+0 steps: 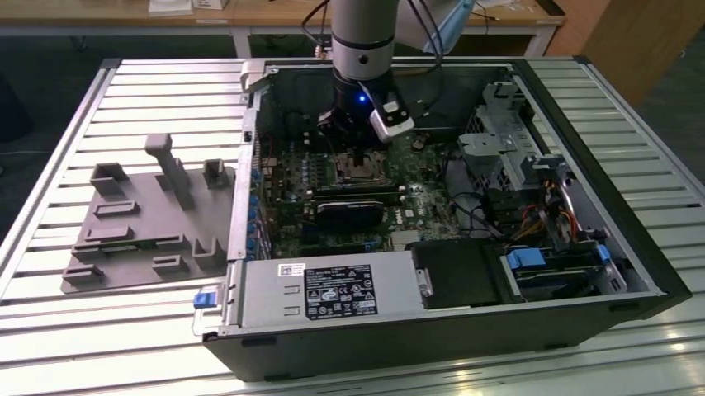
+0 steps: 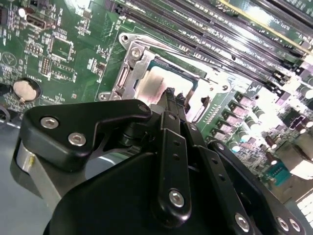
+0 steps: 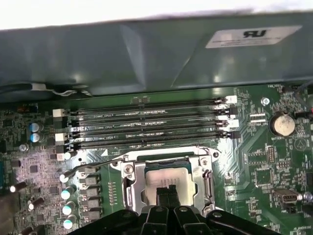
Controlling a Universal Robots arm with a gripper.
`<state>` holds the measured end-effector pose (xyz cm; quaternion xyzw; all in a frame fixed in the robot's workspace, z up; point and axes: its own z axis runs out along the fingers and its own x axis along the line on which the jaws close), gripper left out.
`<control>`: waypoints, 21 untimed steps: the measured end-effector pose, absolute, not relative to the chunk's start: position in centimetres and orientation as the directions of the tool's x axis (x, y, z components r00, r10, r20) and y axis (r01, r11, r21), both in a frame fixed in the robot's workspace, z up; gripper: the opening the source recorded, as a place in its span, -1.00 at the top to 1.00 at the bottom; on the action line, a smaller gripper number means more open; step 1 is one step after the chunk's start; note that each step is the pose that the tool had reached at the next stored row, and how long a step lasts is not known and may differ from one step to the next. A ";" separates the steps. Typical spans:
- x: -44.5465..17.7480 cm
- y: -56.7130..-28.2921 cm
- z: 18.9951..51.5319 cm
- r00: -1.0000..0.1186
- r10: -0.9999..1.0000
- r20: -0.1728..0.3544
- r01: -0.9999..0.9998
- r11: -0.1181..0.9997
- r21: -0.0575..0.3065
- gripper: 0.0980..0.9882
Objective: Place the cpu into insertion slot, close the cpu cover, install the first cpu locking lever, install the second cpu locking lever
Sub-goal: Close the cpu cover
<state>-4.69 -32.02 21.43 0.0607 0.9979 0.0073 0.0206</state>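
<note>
The cpu [image 3: 166, 177], a small flat square chip w/ pale silvery-beige metal face, sits in the insertion slot [image 3: 161, 160], the small square socket w/ dark edge set into the green circuit board [image 3: 274, 156]. Both wrist views show it there, pale face up [image 2: 154, 83].

The cpu cover [image 3: 133, 188], a thin silvery metal frame w/ big square window, lies around the chip, and the chip's face shows thru the window. In the second wrist view the frame's side [image 2: 128, 68] looks flat on the socket, tho whether it's fully down I can't tell.

A thin bent wire lever [image 3: 93, 164] runs along the board just beside the socket's corner. Can't tell if it's latched.

The black gripper [image 3: 168, 192] has its fingers pressed together, no gap and nothing btwn them. The tips are at the chip's face, near the middle of the window [image 2: 172, 95]. Touching or just above: can't tell.

Long black memory slots [image 3: 146, 122] run in parallel just beyond the socket, and a round silvery coin battery [image 3: 282, 124] sits further along the board.

In the exterior view the silver-grey arm [image 1: 361, 41] comes straight down into the open black computer case [image 1: 617, 272], w/ the gripper [image 1: 352, 148] over the socket area. The case lies on a slatted metal table [image 1: 66, 330]. A grey moulded fixture tray [image 1: 132, 223] lies beside the case on the exterior view's left.
</note>
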 end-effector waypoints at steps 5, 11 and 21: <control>-4.7 -32.0 21.4 -0.990 0.139 -0.041 0.138 0.990 0.017 0.98; -5.5 -32.0 21.4 -0.989 0.138 -0.054 0.137 0.990 0.019 0.98; -6.7 -32.0 21.0 -0.989 0.138 -0.055 0.137 0.990 0.019 0.98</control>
